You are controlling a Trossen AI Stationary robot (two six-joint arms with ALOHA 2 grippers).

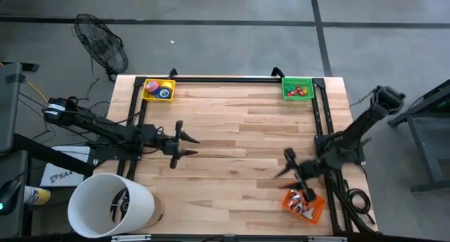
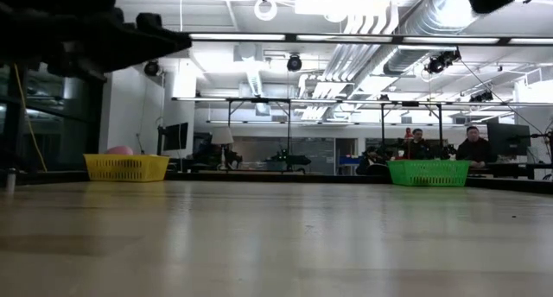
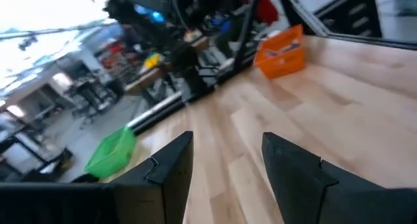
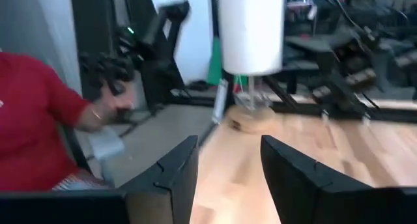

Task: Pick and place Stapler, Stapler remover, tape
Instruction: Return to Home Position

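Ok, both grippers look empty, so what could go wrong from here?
The right gripper, fingers open, hangs just beside the orange bin; a low swing could clip it and tip it. A person in red shows beyond the table's edge in the right wrist view; a wide sweep might come near them. The left gripper hangs open over the table's left half.

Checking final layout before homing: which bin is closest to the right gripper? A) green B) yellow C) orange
C: in the high view the orange bin sits right beside the open right gripper, while the yellow bin and green bin stand at the table's other end.
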